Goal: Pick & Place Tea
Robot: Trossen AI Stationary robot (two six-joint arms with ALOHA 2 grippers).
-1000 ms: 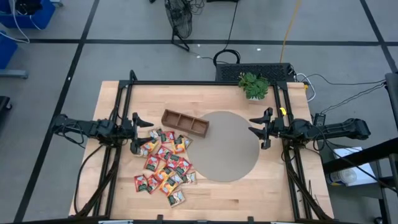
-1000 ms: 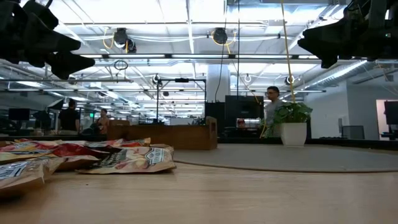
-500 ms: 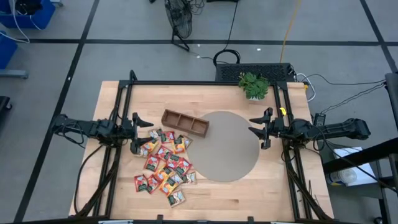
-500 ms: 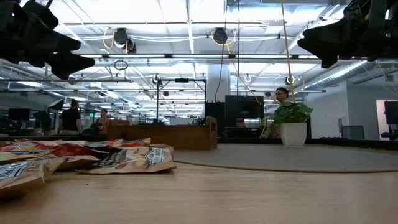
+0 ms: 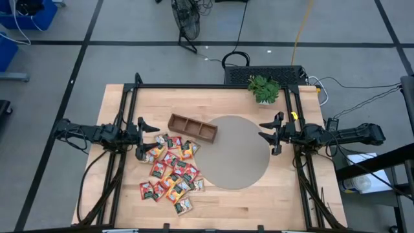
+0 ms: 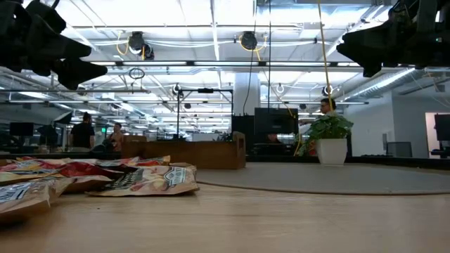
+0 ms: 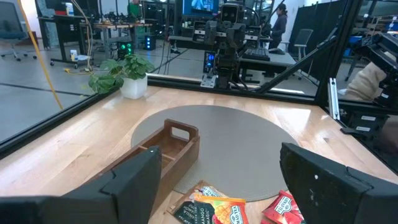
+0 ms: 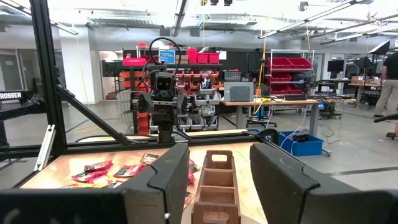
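Tea [image 5: 169, 169] heaped loose on the table's [image 5: 226, 207] near-left part, sachets overlapping, some touching the mat's [image 5: 239, 152] left edge. Left gripper [image 5: 143, 139] just beside the heap's far-left end, above it, fingers spread wide, nothing held. Right gripper [image 5: 272, 134] over the mat's right edge, fingers apart, empty. Tray [image 5: 192, 127] beyond the heap, its right end on the mat. Plant [image 5: 264, 88] at the far edge.
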